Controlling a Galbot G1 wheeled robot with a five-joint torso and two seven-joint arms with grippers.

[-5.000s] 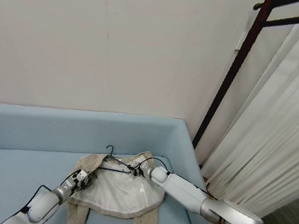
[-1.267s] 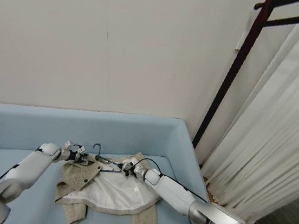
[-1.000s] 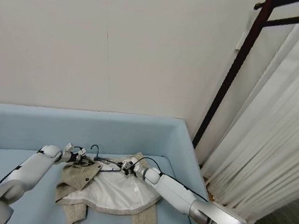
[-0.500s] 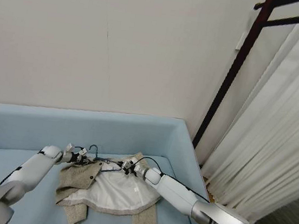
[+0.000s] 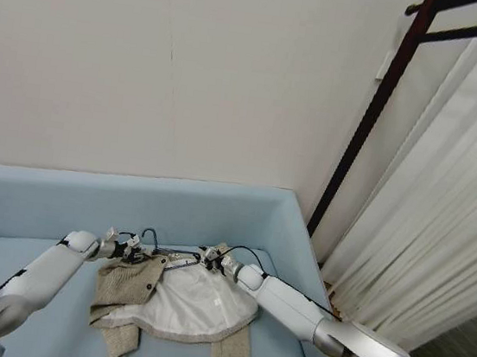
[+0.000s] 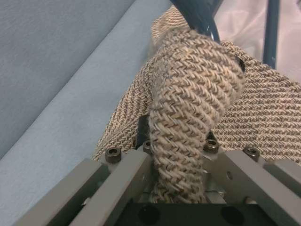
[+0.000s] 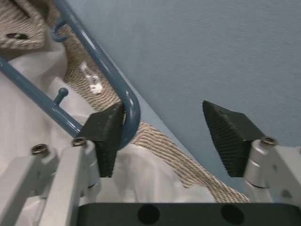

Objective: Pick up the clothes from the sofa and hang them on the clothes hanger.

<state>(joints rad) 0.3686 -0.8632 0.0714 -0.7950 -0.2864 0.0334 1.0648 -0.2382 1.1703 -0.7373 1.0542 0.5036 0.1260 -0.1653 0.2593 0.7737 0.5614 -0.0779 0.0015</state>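
Cardigan in left gripper

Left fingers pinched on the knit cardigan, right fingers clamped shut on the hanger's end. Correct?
Not quite. The right gripper is open, not clamped. In the right wrist view the blue hanger has its bent end beside one of the fingers, and the other stands well clear of it. The left gripper does pinch the knit cardigan.
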